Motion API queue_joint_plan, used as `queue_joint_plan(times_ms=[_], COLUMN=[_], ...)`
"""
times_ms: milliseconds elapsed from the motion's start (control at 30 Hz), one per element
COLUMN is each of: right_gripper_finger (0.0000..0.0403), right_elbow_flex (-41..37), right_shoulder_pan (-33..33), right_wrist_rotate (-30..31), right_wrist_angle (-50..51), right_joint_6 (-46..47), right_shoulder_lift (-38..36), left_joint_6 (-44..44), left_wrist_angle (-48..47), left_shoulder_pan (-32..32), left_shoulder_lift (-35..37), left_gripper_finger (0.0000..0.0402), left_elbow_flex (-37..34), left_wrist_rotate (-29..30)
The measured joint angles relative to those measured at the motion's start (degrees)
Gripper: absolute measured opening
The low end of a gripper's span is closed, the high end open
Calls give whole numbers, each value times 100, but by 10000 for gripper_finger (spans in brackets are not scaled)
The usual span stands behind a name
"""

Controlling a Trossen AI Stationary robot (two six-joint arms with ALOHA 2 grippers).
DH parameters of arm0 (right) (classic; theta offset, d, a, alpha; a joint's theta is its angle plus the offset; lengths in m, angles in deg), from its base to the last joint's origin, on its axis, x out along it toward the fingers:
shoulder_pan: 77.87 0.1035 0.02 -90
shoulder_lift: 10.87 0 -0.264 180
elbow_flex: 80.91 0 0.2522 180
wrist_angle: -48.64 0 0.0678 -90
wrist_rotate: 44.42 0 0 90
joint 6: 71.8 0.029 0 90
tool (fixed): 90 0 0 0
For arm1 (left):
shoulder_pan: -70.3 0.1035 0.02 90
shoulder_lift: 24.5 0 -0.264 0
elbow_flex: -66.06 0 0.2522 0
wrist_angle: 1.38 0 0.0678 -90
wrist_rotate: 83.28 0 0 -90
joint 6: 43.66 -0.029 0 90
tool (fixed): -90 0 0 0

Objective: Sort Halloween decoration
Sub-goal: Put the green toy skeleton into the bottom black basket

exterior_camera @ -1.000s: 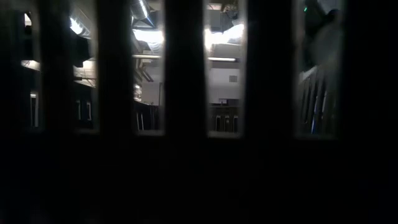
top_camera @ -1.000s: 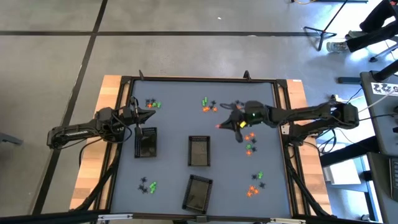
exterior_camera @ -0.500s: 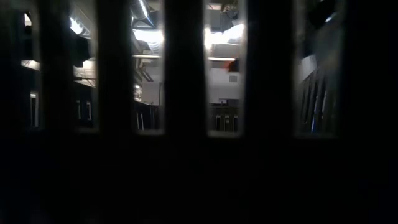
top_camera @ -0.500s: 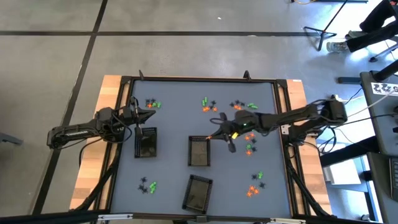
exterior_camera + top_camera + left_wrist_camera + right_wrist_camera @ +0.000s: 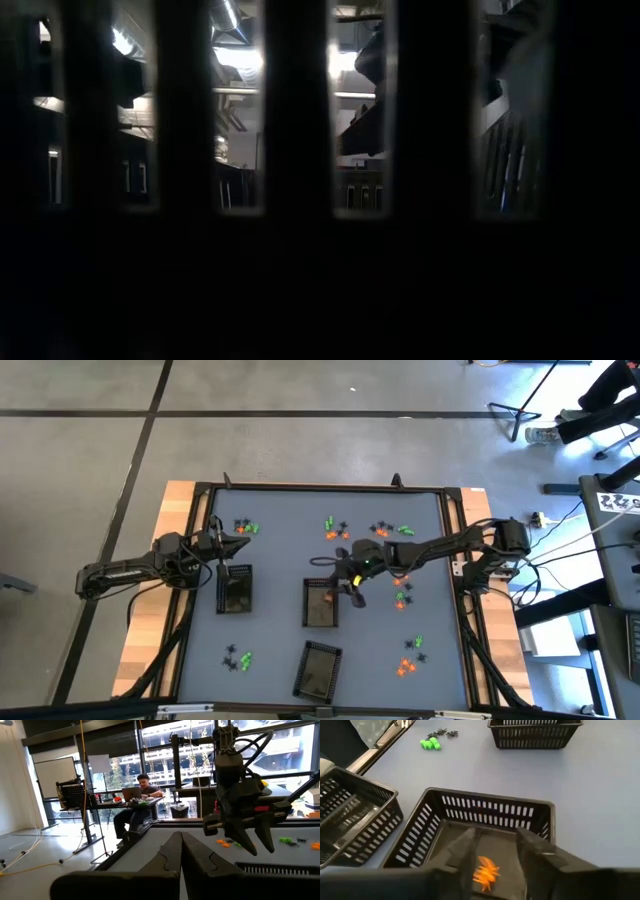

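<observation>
Right end effector [image 5: 340, 576]: hung over the middle tray [image 5: 320, 603], at its 1 o'clock corner; fingers [image 5: 465, 851] stood spread apart, pinching nothing.
Orange trinket [image 5: 484, 871]: lay on the floor of the middle tray, seen between the spread fingers in the right wrist view.
Left end effector [image 5: 238, 543]: waited at the tabletop's [image 5: 280, 650] 9 o'clock side, just beyond the left tray [image 5: 234, 588]; its fingers were pressed together, pinching nothing.
Halloween decoration: small clusters of orange, green and black pieces were scattered on the tabletop, 1 at 11 o'clock [image 5: 244, 527], 1 at 12 o'clock [image 5: 335, 530], 1 at 1 o'clock, 1 at 3 o'clock, 1 at 4 o'clock [image 5: 410, 657] and 1 at 7 o'clock [image 5: 238, 658].
Third tray [image 5: 317, 670]: sat at 6 o'clock, turned slightly askew.
Person [image 5: 135, 805]: sat at a desk in the room beyond the tabletop.
</observation>
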Motion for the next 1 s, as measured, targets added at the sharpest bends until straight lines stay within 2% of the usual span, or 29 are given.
queue_joint_plan(times_ms=[100,200,400,533,700,867,933,1000], right_gripper_finger=[182,199,197,188,183,182,182,182], right_elbow_flex=[2,4,-2,-351,-981,-1567,-1758,-1913], right_shoulder_pan=[-2,2,-52,-226,-769,-1422,-1646,-1855], right_wrist_rotate=[48,626,2331,2719,2787,3132,3592,4417], right_wrist_angle=[4,99,1228,1379,1280,1174,1191,1367], right_joint_6=[-18,-43,-118,9,167,513,738,1133], right_shoulder_lift=[-17,-190,-798,-1189,-1758,-2339,-2582,-2756], left_joint_6=[0,0,0,0,0,0,0,0], left_wrist_angle=[1,2,1,0,1,1,2,1], left_shoulder_pan=[0,0,0,0,0,0,2,0], left_shoulder_lift=[0,0,2,1,0,1,2,0], left_gripper_finger=[0,0,0,0,0,0,0,0], left_elbow_flex=[1,1,1,0,1,0,2,0], left_wrist_rotate=[0,0,-1,-1,0,-1,0,0])
